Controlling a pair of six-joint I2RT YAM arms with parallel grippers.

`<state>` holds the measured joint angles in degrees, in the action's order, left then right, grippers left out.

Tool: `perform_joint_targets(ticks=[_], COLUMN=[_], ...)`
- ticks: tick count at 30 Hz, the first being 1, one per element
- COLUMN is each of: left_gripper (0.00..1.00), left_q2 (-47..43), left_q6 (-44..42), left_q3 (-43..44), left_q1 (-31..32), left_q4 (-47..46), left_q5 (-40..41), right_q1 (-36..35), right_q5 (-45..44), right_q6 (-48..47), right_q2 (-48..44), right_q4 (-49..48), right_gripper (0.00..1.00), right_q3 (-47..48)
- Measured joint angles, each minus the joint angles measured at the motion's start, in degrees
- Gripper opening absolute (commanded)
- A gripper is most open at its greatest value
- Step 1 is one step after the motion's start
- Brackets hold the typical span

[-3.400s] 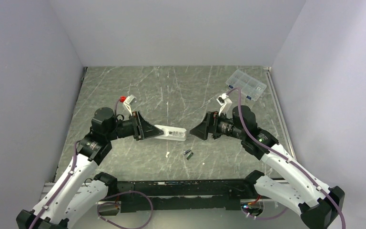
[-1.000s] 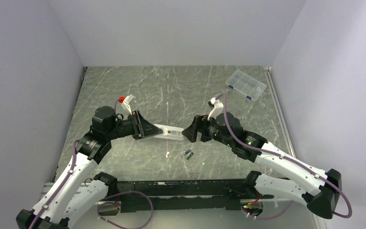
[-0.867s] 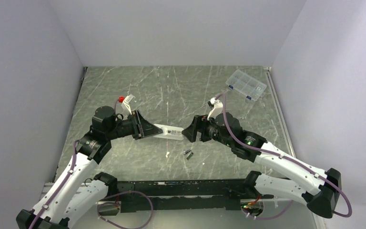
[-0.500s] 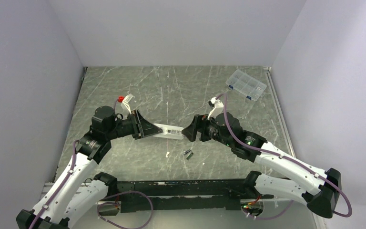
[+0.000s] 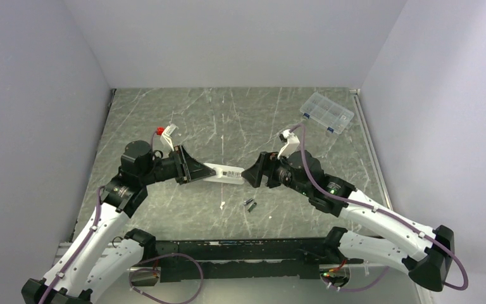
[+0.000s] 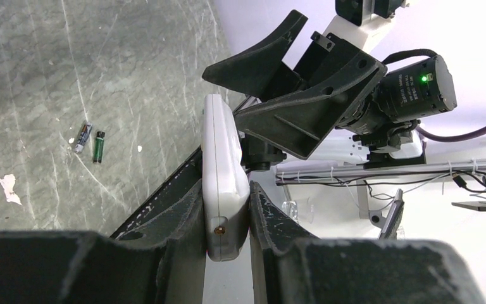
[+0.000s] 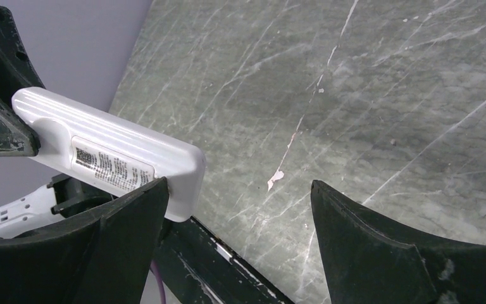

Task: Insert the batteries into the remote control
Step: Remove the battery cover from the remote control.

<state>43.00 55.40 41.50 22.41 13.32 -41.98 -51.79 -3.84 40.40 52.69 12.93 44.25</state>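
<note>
- Top view: both arms are bending at the elbow and reaching inward, so their tools are facing each other over the middle of the desk [image 5: 228, 120]. The left tool [image 5: 196, 171] is gripping one end of the remote control [image 5: 224, 174], which is pointing lengthwise at the right tool [image 5: 253, 175]. The right tool is meeting the remote's free end. The batteries [image 5: 250, 204] are lying side by side on the desk, near that free end on the side toward the arm bases, with a white sliver [image 5: 222, 204] just beside them. A clear box [image 5: 327, 113] is sitting well apart from the remote, toward the far right corner.
- Left wrist view: this view is showing the grip itself. The left tool [image 6: 226, 190] is clamping the remote control [image 6: 223, 164] on edge, one finger pressing each broad face. Beyond the remote's far end the right tool [image 6: 291, 88] is standing spread. The batteries [image 6: 91, 140] are lying on the desk to the left of the remote, clear of both tools.
- Right wrist view: here the remote's printed label [image 7: 111, 166] is clearest, readable as dark marks. The right tool [image 7: 240, 209] is gaping wide and holding nothing. The free end of the remote control [image 7: 107, 155] is sitting at the tip of one finger [image 7: 126, 234], whether touching I cannot tell. The other finger is standing well apart from it, with bare desk between.
</note>
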Motion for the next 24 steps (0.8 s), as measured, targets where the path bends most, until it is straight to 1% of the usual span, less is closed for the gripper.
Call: perform_joint_targets(ticks=[18,24], left_gripper=[0.00,0.00], left_q2=[-0.17,-0.02], left_q6=[1.07,1.31], left_q3=[0.00,-0.02], left_q1=[-0.11,0.15], left_q4=[-0.76,-1.68], left_q5=[-0.48,-1.01], right_q1=[0.13,-0.46], right_q5=[1.33,4.33], right_q6=[1.84,3.02], right_q2=[-1.81,-2.23], right_q4=[-2.36,-6.78], right_gripper=[0.88,0.87], right_q3=[-1.90,-1.90])
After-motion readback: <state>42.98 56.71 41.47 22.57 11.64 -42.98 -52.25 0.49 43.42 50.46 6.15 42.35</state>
